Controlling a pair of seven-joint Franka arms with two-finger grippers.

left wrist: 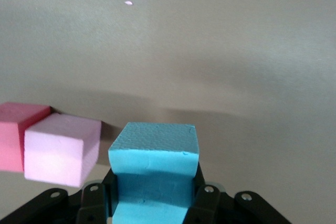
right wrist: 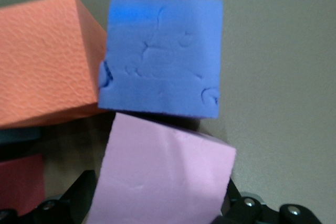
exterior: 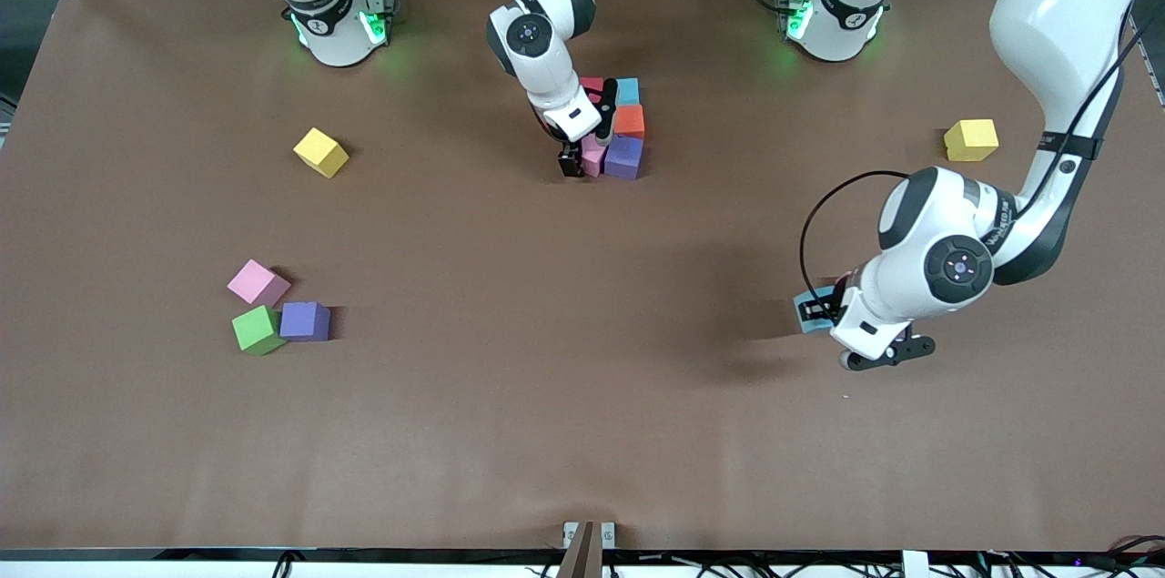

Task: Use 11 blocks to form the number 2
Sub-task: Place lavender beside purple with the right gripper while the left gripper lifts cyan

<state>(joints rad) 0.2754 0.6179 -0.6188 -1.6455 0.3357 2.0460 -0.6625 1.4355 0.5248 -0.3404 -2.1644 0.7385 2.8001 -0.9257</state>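
1. The right gripper (exterior: 582, 155) is down at the cluster of blocks near the robots' bases, its fingers spread wide on either side of a pink block (right wrist: 165, 174). That block sits on the surface just beside a purple block (right wrist: 160, 56), which touches an orange block (right wrist: 44, 59).
2. The pink block looks slightly turned against the purple one. To my eye, the right gripper should lift straight up so neither finger drags it further askew.
3. The rest of the cluster, a red block (exterior: 592, 86) and a light blue block (exterior: 628, 91), lies just past the fingers toward the bases.
4. The left gripper (exterior: 824, 309) is raised over the left arm's end of the surface, fingers clamped on a second light blue block (left wrist: 155, 174). The grip looks centred.
5. Below and to one side of those fingers rest another pink block (left wrist: 62, 148) and a red one (left wrist: 18, 136), touching each other. Staying raised would avoid knocking them.
6. A pink block (exterior: 258, 282), green block (exterior: 258, 329) and purple block (exterior: 305, 320) wait well apart from both grippers, toward the right arm's end.
7. The two yellow cubes (exterior: 320, 151) play no part.
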